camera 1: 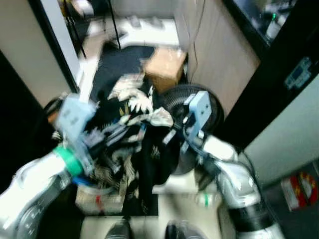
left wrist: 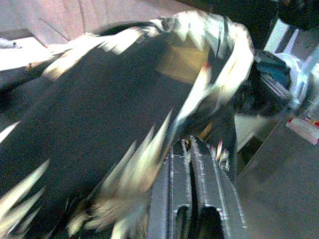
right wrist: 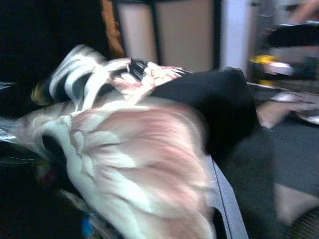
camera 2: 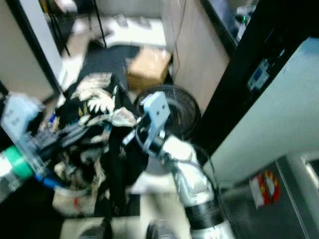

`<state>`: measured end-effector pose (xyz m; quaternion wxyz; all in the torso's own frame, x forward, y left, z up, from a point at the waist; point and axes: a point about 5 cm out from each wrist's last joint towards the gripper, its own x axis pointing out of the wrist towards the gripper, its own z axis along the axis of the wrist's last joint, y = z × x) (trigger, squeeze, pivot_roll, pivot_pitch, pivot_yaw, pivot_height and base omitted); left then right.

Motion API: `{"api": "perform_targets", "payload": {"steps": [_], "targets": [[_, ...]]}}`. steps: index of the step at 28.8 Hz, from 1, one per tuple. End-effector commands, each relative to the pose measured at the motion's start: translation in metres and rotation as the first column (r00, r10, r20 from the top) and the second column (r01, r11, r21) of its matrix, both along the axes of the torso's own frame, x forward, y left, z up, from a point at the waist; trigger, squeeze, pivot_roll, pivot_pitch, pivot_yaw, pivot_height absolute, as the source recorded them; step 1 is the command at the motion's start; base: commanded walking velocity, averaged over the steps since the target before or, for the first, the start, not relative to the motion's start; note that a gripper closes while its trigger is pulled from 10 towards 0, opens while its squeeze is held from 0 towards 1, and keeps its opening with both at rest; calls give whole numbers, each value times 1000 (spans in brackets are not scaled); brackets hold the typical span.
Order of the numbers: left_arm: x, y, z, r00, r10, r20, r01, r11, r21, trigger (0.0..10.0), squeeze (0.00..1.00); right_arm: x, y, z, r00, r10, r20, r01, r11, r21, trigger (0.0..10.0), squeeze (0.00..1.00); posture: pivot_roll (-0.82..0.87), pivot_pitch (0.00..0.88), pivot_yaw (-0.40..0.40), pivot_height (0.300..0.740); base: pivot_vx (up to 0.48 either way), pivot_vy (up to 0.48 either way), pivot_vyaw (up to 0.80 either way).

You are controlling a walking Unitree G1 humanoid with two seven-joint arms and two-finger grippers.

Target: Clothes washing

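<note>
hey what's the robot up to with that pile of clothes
The robot is carrying a bundle of clothes, black fabric with a pale feather-like print, between its two arms. The left hand looks shut on the cloth. The right hand is pressed into the bundle from the other side, but the cloth hides whether it is open or shut. Behind the bundle on the floor stand a black fan and a cardboard box. The head views are blurred.
</note>
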<state>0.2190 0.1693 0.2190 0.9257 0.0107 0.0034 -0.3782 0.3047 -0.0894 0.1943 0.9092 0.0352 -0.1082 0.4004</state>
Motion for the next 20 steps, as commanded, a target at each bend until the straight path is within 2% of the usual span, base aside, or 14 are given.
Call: {"api": "perform_targets", "payload": {"steps": [1,4,5,6,8,11,14,16,20], "targets": [[-3,0,1,999,-34,-14,34,999,-16,10000,0,1,-4,3,1000,-18,-4,18,999,33,10000,0,38,67,26,740,0,0,0],[2,-7,1,999,-46,-2,46,998,-41,10000,0,1,-3,5,1000,-14,-2,14,999,38,10000,0,35,61,27,740,0,0,0],[12,-18,1,999,-44,26,45,997,-56,10000,0,2,-1,6,1000,-10,1,10,999,41,10000,0,38,60,25,740,0,0,0],[12,-18,1,999,-44,26,45,997,-56,10000,0,2,-1,6,1000,-10,1,10,999,41,10000,0,38,60,25,740,0,0,0],[22,-32,2,998,-32,55,36,997,-70,10000,0,1,2,7,1000,-6,3,6,999,43,10000,0,29,58,29,740,0,0,0],[41,-50,11,993,41,107,-29,993,-114,10000,0,1,6,9,1000,-3,6,3,999,52,10000,0,20,56,31,740,0,0,0],[52,-54,23,983,108,147,-87,986,-146,10000,0,3,7,11,1000,-21,8,21,998,63,10000,0,19,56,30,740,0,0,0],[53,-54,24,981,117,152,-94,984,-149,10000,0,3,7,12,1000,-26,8,26,998,65,10000,0,19,56,30,740,0,0,0],[64,-53,40,959,190,210,-151,971,-186,10000,0,9,10,17,994,-109,9,107,988,107,10000,0,16,57,32,740,0,0,0]]}}
